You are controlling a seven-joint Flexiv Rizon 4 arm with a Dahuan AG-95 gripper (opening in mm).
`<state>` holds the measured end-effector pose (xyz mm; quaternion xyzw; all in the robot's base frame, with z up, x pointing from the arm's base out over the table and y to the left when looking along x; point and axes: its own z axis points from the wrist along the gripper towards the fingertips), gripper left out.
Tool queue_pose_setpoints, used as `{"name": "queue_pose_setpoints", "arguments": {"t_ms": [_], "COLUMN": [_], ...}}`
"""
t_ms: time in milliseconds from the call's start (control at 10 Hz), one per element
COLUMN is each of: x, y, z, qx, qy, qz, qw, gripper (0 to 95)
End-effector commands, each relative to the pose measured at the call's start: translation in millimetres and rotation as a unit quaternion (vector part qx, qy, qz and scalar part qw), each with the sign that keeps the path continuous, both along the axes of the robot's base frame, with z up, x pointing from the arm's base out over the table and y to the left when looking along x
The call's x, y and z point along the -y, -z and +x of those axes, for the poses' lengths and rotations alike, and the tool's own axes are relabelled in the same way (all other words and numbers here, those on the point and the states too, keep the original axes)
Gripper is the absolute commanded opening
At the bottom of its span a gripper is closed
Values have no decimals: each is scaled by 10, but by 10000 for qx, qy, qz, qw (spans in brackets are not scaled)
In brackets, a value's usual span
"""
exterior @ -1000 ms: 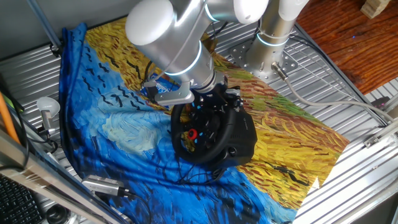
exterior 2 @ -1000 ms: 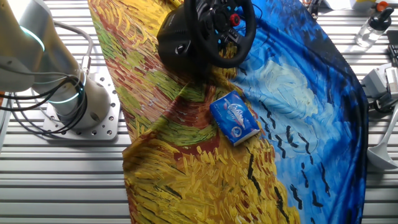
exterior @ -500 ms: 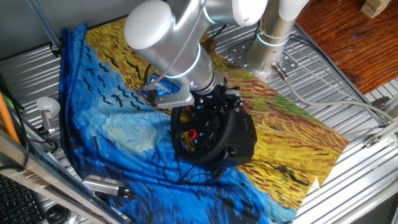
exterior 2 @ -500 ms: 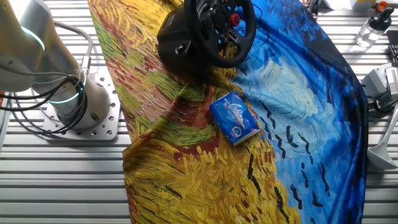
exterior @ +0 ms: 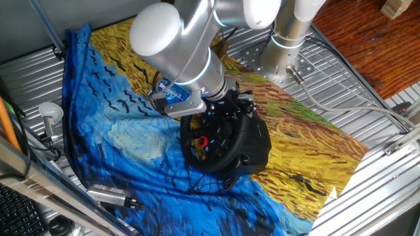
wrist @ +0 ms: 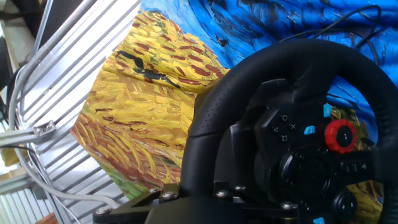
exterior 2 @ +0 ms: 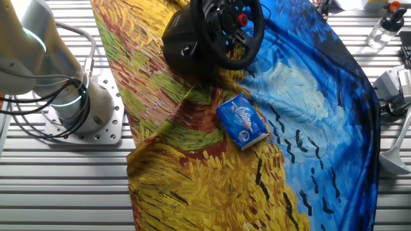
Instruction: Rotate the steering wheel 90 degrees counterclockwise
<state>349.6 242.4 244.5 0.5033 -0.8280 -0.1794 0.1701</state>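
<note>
Black steering wheel [wrist: 292, 124], gripper [exterior: 220, 108] above, jaws seemingly hidden

silver-white arm [exterior: 172, 36], cyan ring lights

Black steering wheel [exterior: 220, 141], red button [wrist: 339, 135]; blue-yellow painted cloth [exterior 2: 308, 115].

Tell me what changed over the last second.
Only the arm moved: its wrist link crept slightly left and down in the fixed view that shows it, uncovering more of the blue box behind. The wheel, its red button and the cloth stayed put. The gripper is hidden, so no grasp change shows.
</note>
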Motion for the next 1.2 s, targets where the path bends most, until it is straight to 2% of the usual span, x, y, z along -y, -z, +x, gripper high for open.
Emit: {"name": "queue_pose_setpoints", "arguments": {"t_ms": [100, 500, 1200], "x": [22, 59, 133], "y": [22, 26, 32], "z": [-24, -48, -78], "qx": [21, 78, 130], "qy": [-165, -613, -879], "qz": [77, 161, 185], "qw": [9998, 9980, 9959], "gripper": [0, 0, 0]}}
